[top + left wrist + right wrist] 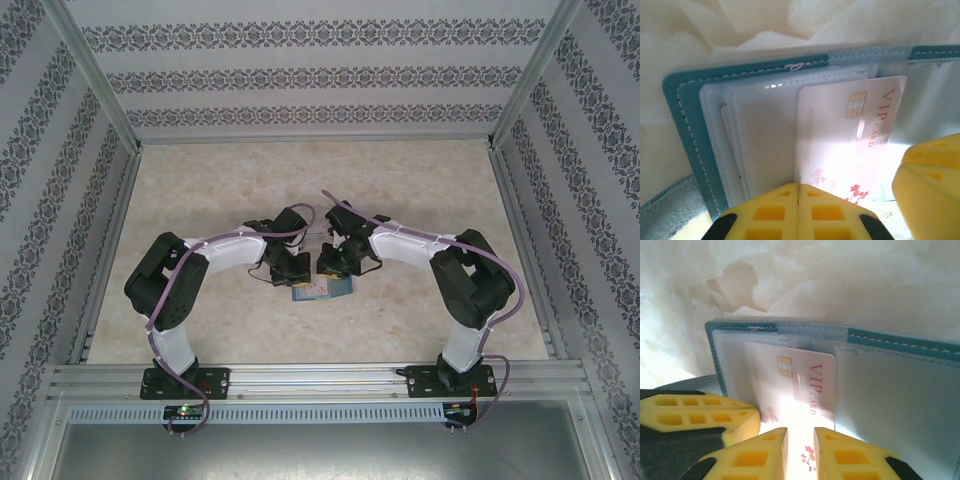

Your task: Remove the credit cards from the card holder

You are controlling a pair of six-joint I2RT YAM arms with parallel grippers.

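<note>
The teal card holder (pixel 685 130) lies open on the marbled table, its clear inner sleeves facing up. A pale whitish credit card (pixel 840 130) printed "VIP CARD" sticks partway out of a sleeve. My left gripper (pixel 798 186) is shut, its yellow tips together on the sleeves at the card's left edge. In the right wrist view the card holder (pixel 900 340) and the card (pixel 790 385) lie below my right gripper (pixel 800 432). Its jaws stand a narrow gap apart over the card's near end, the card face showing through the gap. From above, both grippers meet over the card holder (pixel 322 291).
The right gripper's yellow finger (pixel 930 185) crowds the right side of the left wrist view, and the left gripper's finger (pixel 690 415) sits close at the lower left of the right wrist view. Aluminium frame rails (pixel 300 378) and patterned walls bound the table.
</note>
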